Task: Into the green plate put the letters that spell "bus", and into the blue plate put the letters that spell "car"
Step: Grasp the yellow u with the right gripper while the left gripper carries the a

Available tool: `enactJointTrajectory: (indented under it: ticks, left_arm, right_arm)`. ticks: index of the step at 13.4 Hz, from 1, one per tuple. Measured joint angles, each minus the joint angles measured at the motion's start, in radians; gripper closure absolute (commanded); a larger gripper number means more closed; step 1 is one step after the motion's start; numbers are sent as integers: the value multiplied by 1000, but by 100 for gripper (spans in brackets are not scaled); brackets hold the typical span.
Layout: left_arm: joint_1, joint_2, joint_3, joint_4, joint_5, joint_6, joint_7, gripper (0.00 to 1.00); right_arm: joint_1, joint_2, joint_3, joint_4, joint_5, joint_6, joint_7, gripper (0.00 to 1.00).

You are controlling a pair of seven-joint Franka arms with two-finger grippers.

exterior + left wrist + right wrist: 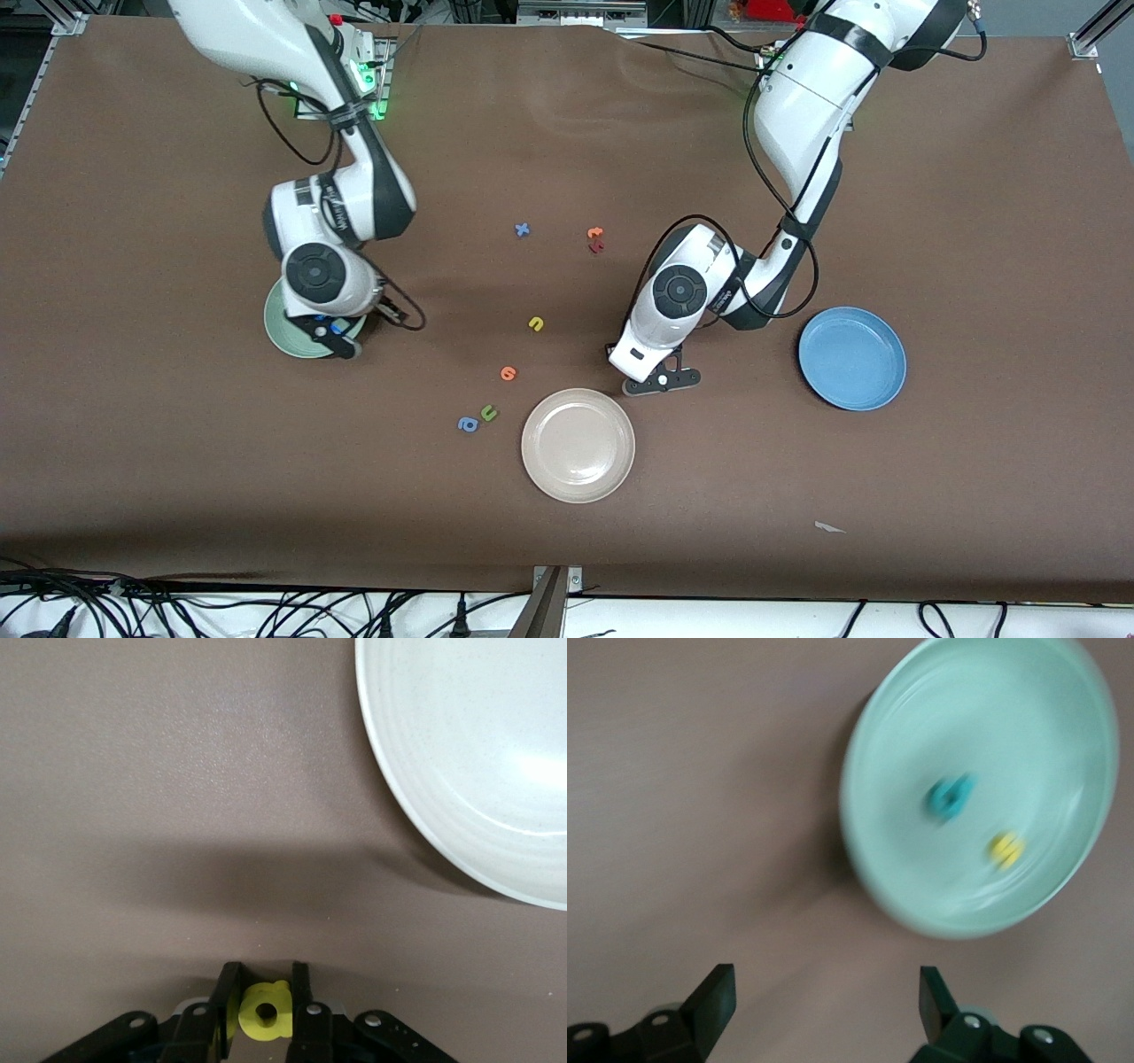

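My left gripper [660, 381] is low over the table beside the beige plate, shut on a yellow letter a [266, 1011] that sits between its jaws [266, 973]. The blue plate [852, 358] lies toward the left arm's end of the table, with nothing showing in it. My right gripper [335, 338] hangs open over the nearer edge of the green plate [276, 330] with nothing between its fingers [826, 981]. In the green plate [1010, 718] lie a teal letter [951, 796] and a yellow letter [1005, 849], both blurred. A yellow u [535, 324] lies on the table mid-way between the arms.
The beige plate [578, 445] sits nearest the front camera, its rim [416, 806] close to my left gripper. Loose letters lie on the table: a blue x [523, 229], two reddish ones [595, 239], an orange one [508, 373], a green u [488, 412], a blue a [467, 424].
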Motion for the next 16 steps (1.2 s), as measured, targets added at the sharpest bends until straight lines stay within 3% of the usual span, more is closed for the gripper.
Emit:
enactJointTrajectory:
  ticks: [5, 9, 12, 15, 16]
  left_arm:
    - [2, -6, 4, 4, 0, -13, 0, 81]
    - [22, -15, 11, 59, 0, -124, 9, 81]
    - [85, -26, 16, 126, 0, -251, 102, 81]
    - [177, -68, 17, 137, 1, -355, 265, 81]
    - [209, -82, 18, 137, 1, -393, 332, 81]
  right_arm:
    - [79, 132, 29, 154, 238, 140, 236, 16]
    - [174, 262, 37, 237, 258, 352, 374, 16]
    - [208, 315, 36, 271, 258, 375, 391, 24]
    - [228, 334, 36, 271, 258, 379, 391, 27]
    - [231, 335, 36, 271, 258, 379, 391, 37]
